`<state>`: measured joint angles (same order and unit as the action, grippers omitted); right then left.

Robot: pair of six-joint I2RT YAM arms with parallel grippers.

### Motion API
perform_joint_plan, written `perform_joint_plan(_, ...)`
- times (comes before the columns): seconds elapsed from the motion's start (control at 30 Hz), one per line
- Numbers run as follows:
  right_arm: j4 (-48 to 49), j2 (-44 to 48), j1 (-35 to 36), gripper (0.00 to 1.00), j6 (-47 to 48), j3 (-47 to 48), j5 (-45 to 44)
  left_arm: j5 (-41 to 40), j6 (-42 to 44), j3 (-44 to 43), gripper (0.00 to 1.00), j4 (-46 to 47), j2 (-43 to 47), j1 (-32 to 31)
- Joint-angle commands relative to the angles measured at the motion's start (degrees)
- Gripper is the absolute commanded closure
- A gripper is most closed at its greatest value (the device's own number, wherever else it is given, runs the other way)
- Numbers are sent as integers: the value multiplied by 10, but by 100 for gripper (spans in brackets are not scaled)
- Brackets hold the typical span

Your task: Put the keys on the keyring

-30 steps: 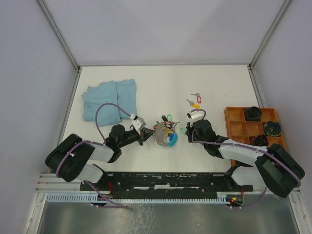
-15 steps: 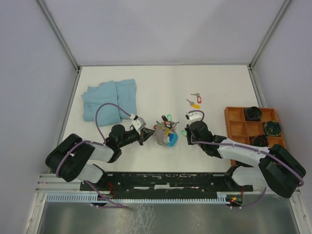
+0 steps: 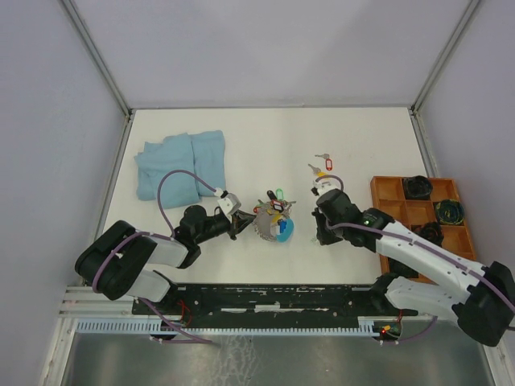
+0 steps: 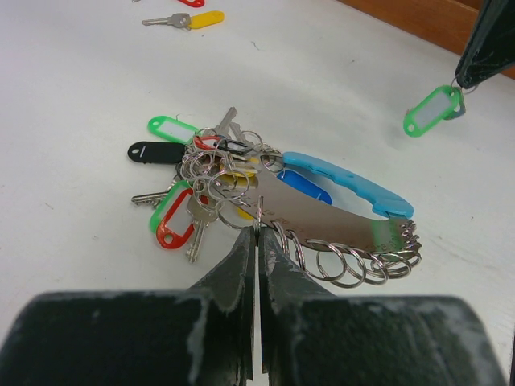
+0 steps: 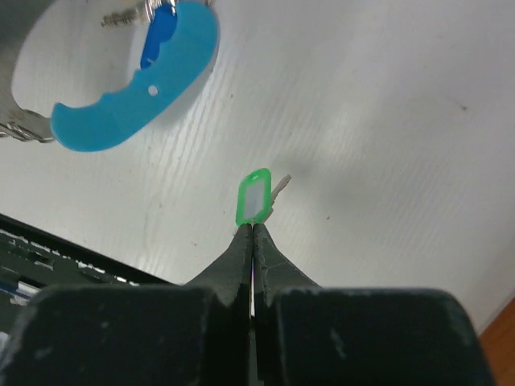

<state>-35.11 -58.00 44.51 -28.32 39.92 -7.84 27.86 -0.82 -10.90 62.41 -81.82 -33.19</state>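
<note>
The keyring (image 3: 271, 224) is a silver metal band carrying several split rings, with a blue plastic part (image 4: 346, 178). Several tagged keys (image 4: 179, 211) hang on it. My left gripper (image 4: 257, 231) is shut on a ring at the band's near edge; it also shows in the top view (image 3: 241, 223). My right gripper (image 5: 253, 226) is shut on a green-tagged key (image 5: 254, 197) and holds it above the table, right of the keyring (image 4: 434, 110). In the top view the right gripper (image 3: 322, 230) points down and hides that key. A yellow-tagged key (image 3: 321, 173) and a red-tagged key (image 3: 325, 158) lie loose beyond.
A folded blue cloth (image 3: 181, 165) lies at the back left. An orange compartment tray (image 3: 392, 190) with dark round items stands at the right edge. The arms' base rail runs along the near edge.
My right gripper has risen off the table with the green-tagged key, and its wrist has swung up and to the right. The left gripper and keyring have not moved.
</note>
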Motion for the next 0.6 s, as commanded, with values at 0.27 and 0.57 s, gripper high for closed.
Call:
perform_joint_plan(0.27, 66, -165, 2, 99, 14, 44, -103, 16, -15, -18, 97, 30, 3, 2)
perform_joint_plan(0.57, 204, -244, -5, 99, 42, 12, -153, 18, -14, -19, 97, 28, 2, 2)
